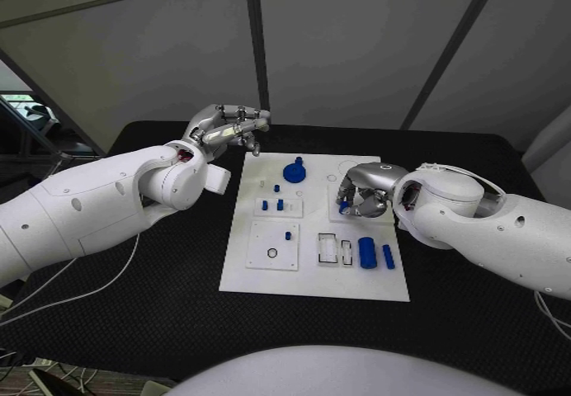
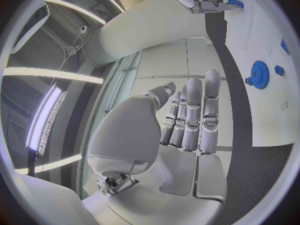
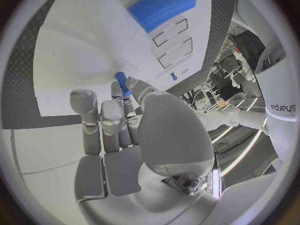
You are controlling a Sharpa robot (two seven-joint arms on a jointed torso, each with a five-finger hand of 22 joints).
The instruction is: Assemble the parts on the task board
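Observation:
The white task board [image 1: 312, 276] lies in the middle of the black table. My right hand [image 1: 366, 191] hovers over the board's right side and pinches a small blue peg [image 1: 344, 206]. In the right wrist view the peg [image 3: 122, 83] sticks out between the thumb and a finger of that hand [image 3: 125, 120]. My left hand [image 1: 226, 125] is raised beside the board's far left corner, fingers stretched out and holding nothing; they [image 2: 187, 120] lie side by side in the left wrist view. A blue gear [image 1: 294, 172] sits at the far end of the board.
Four small blue pegs [image 1: 272, 203] stand left of centre on the board. A thick blue cylinder [image 1: 368, 252] and a slimmer one [image 1: 388, 256] lie near the right front, beside rectangular slots [image 1: 327, 247]. A black ring [image 1: 272, 252] sits on a raised plate.

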